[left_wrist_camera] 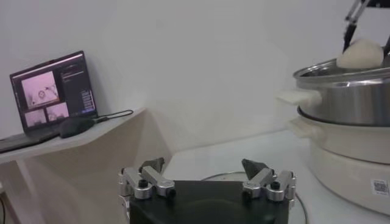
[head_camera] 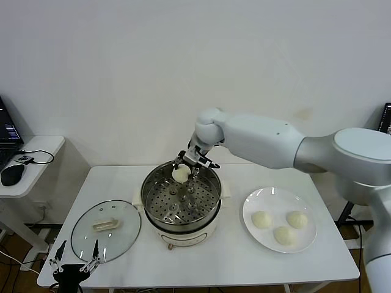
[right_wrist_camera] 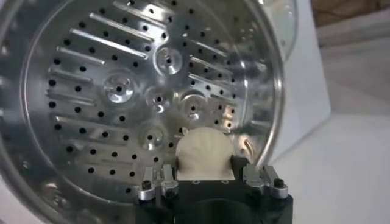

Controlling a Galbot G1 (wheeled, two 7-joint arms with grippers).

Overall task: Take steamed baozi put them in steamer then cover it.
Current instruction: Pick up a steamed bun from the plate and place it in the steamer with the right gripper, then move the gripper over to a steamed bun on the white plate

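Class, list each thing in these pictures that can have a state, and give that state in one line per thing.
steamer: uncovered, tray bare.
glass lid: off, lying flat on the table left of the steamer.
held baozi: gripped above the steamer's far rim.
plate: holds three baozi.
right gripper: shut on the held baozi.
left gripper: open, holding nothing, at the table's near left edge.
laptop: screen lit.

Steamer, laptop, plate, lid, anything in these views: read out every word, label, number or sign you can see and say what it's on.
Nothing here can be read out as text.
Steamer: a small square code sticker on its white base, too small to read.
Laptop: screen shows picture windows and lines of text, too blurred to read.
Plate, glass lid, baozi in the right tool: no markings visible.
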